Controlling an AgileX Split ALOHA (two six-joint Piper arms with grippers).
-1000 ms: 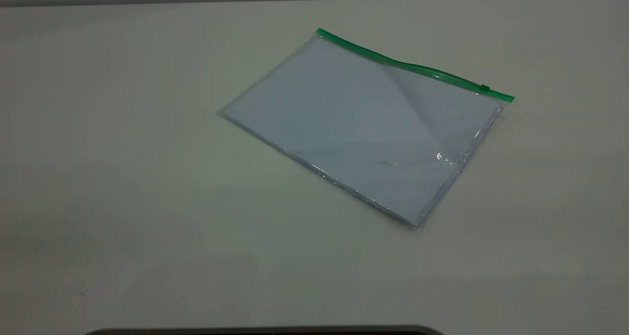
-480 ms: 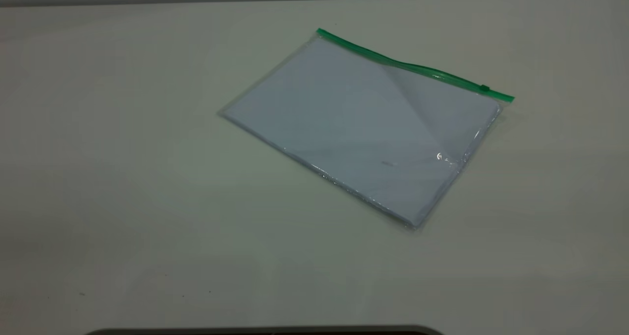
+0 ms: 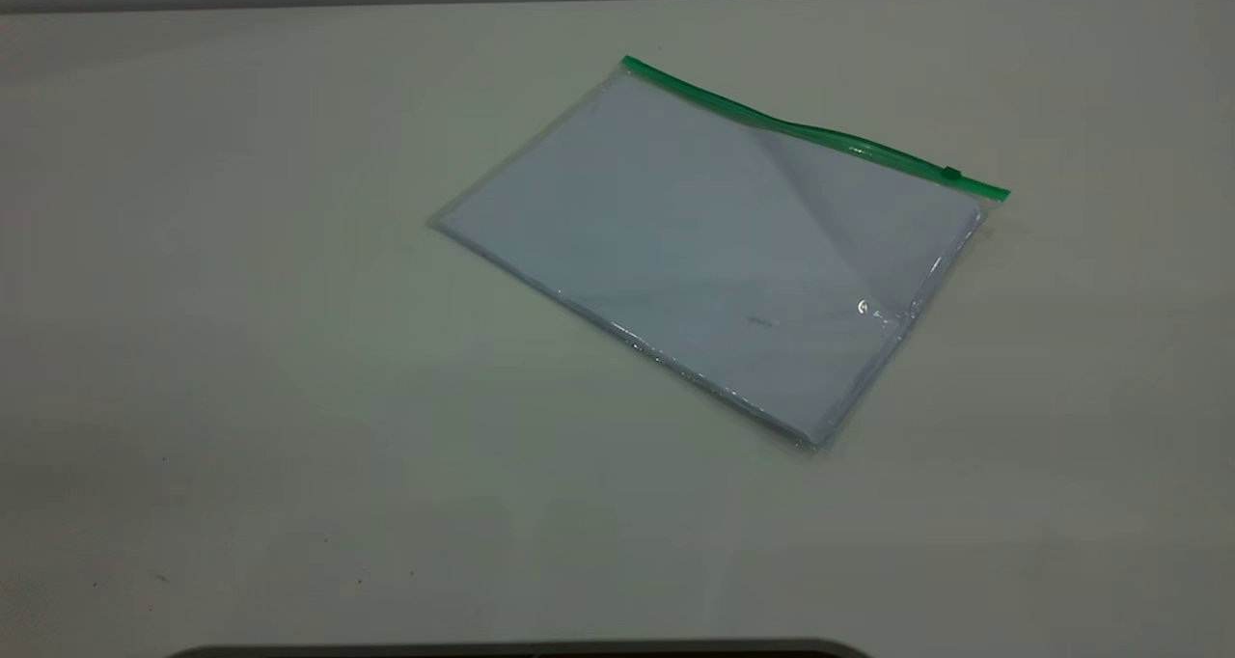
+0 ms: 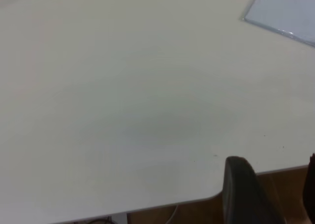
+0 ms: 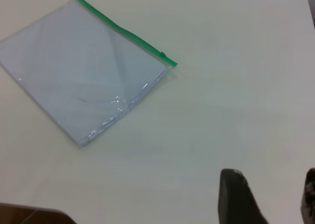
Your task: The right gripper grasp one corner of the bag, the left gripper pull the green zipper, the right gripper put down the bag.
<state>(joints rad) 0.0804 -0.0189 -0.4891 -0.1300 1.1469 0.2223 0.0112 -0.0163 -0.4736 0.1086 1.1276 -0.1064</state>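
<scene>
Lying flat on the pale, matte table (image 3: 289,349), the large clear plastic bag (image 3: 714,253) with white paper sheets inside is my landmark; it sits skewed, its corners pointing off at angles to the table's edges. The thin bright green zipper (image 3: 810,132) runs along the bag's far long edge, and its tiny green slider tab (image 3: 951,173) sits on that strip close to the right-hand end, just short of the corner. The plastic shows a diagonal crease from the zipper down across the sheets and a few glints near the bag's right short edge. Nothing of mine touches the bag. My left gripper (image 4: 268,194) hangs over the table's near rim, well apart from the bag, whose one clear corner (image 4: 246,18) just enters that wrist view; I see one dark finger (image 4: 243,192) and a sliver of the other with a wide gap between them, so those jaws are spread and hold nothing. My right gripper (image 5: 268,199) hovers above bare table, well apart from the bag's slider-end corner; its two dark fingers (image 5: 236,197) likewise stand apart, parted wide and empty. In the exterior view neither of my arms appears beside the bag.
</scene>
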